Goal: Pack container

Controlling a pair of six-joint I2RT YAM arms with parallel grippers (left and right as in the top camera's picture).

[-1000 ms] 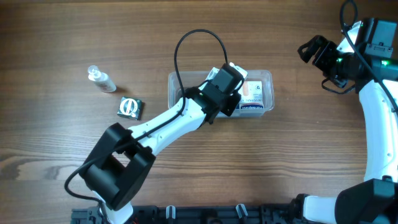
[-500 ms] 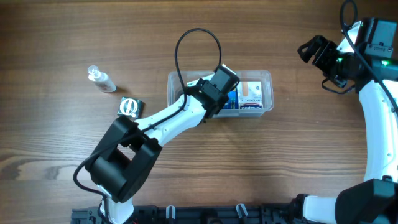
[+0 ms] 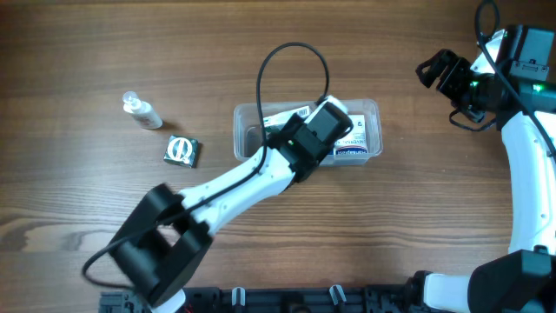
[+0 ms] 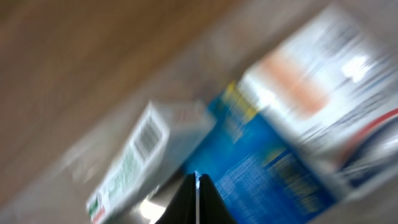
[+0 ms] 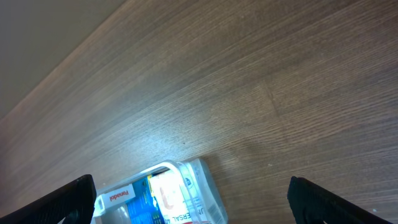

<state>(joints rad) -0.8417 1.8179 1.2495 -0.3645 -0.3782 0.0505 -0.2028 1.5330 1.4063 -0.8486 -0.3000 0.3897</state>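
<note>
The clear plastic container lies mid-table with several small boxes in it: a white box on the left, a blue box and a white and orange box on the right. My left gripper hangs over the container's middle. In the blurred left wrist view its fingers are shut and empty, just above the blue box and next to the white box. My right gripper is open and empty, raised at the far right. Its wrist view shows the container below.
A small clear bottle lies at the left of the wooden table. A small dark box with a round white mark sits near it. A black cable loops above the left arm.
My left gripper has risen a little and turned over the container. The white box on the left now shows uncovered. The right arm has not moved.
</note>
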